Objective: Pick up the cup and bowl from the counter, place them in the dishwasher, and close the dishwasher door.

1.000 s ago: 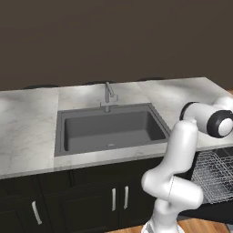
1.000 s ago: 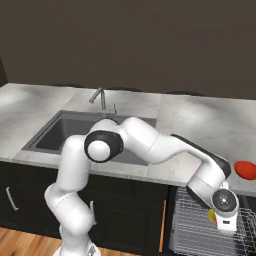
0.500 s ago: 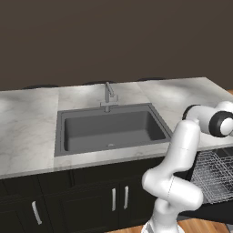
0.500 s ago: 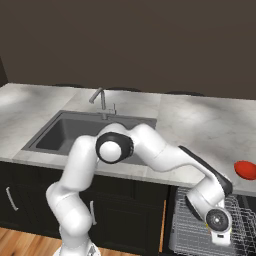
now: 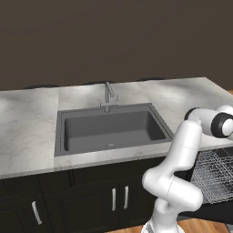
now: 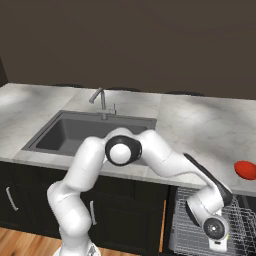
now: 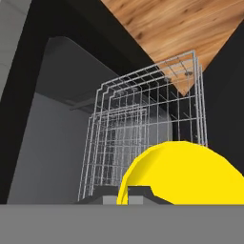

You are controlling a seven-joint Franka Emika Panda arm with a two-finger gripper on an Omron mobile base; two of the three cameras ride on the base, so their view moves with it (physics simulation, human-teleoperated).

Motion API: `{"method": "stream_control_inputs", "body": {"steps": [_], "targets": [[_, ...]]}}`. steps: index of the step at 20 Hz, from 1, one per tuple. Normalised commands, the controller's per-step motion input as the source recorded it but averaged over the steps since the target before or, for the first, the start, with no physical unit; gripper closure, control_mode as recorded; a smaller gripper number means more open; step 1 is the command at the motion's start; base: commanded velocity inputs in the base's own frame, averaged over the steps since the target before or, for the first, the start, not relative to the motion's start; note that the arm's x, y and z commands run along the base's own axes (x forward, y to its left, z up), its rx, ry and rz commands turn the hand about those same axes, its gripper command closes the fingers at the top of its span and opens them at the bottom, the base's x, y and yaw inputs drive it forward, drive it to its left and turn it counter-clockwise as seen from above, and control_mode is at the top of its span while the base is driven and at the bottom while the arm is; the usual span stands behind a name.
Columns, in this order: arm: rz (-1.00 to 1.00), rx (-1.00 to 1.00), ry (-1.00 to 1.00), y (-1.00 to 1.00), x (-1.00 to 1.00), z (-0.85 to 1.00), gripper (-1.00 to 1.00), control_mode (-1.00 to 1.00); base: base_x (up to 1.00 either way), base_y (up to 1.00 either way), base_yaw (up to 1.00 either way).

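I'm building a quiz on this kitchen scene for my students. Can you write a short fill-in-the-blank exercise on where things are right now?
1. The gripper is shut on the ____ cup.
2. The bowl on the counter is ____ in colour.
3. The hand hangs over the dishwasher's pulled-out wire ____.
4. The tap stands behind the dark grey ____.

Missing words: yellow; red; rack; sink

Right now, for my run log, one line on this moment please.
jaws: shut on cup | cup: above dishwasher rack | bowl: on counter | door: open
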Motion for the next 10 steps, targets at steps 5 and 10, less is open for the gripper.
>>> {"method": "stream_control_inputs", "body": {"steps": [5, 10], "targets": [[0.00, 0.01, 0.00, -0.09, 0.31, -0.32, 1.00, -1.00, 0.00, 0.00, 0.00], [0.00, 0.00, 0.00, -0.14, 0.37, -0.34, 1.00, -1.00, 0.00, 0.00, 0.00]]}}
